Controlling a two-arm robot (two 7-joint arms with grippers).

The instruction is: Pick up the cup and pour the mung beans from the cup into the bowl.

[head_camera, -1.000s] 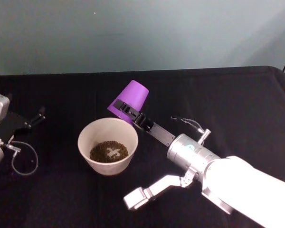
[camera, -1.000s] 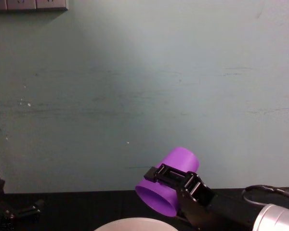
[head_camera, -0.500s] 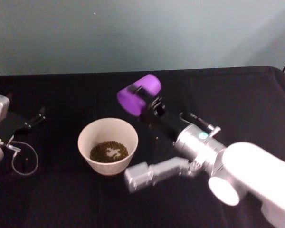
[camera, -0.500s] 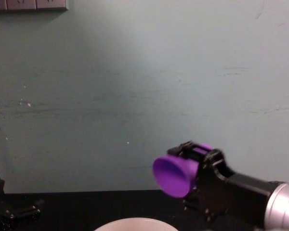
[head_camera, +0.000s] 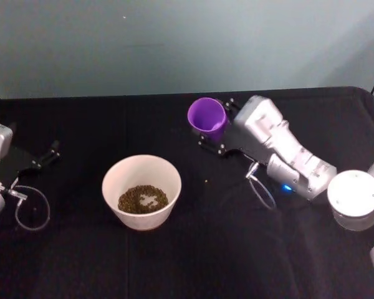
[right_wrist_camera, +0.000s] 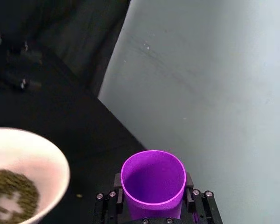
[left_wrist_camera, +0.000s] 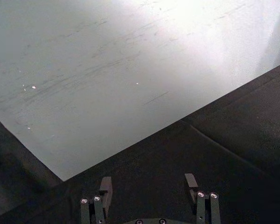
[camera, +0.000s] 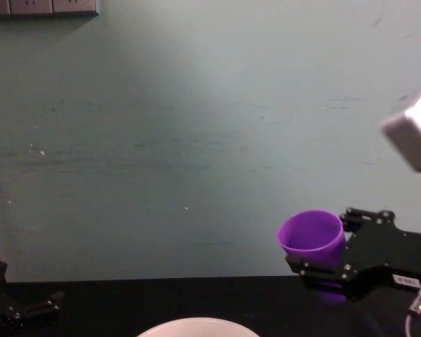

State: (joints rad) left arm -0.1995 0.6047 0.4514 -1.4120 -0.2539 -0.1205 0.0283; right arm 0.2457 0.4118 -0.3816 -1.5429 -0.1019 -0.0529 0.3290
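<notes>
The purple cup (head_camera: pixel 207 116) stands upright, mouth up, behind and to the right of the bowl (head_camera: pixel 141 176). My right gripper (head_camera: pixel 212 129) is shut on the cup, one finger on each side. In the right wrist view the cup (right_wrist_camera: pixel 153 179) looks empty inside. The mung beans (head_camera: pixel 142 199) lie in a heap at the bottom of the pale bowl. From the chest view, the cup (camera: pixel 311 237) hangs at the right, above the bowl's rim (camera: pixel 196 324). My left gripper (left_wrist_camera: pixel 148 185) is parked at the far left with its fingers apart and nothing between them.
A black cloth (head_camera: pixel 174 261) covers the table. One stray bean (head_camera: pixel 206 181) lies on it between the bowl and the right arm (head_camera: pixel 287 152). A loose cable (head_camera: pixel 31 212) loops near the left arm. A pale green wall (head_camera: pixel 187 43) stands behind the table.
The cup was tipped mouth-down over the bowl. It has swung back upright and moved right and toward the back, away from the bowl. The left arm has not moved.
</notes>
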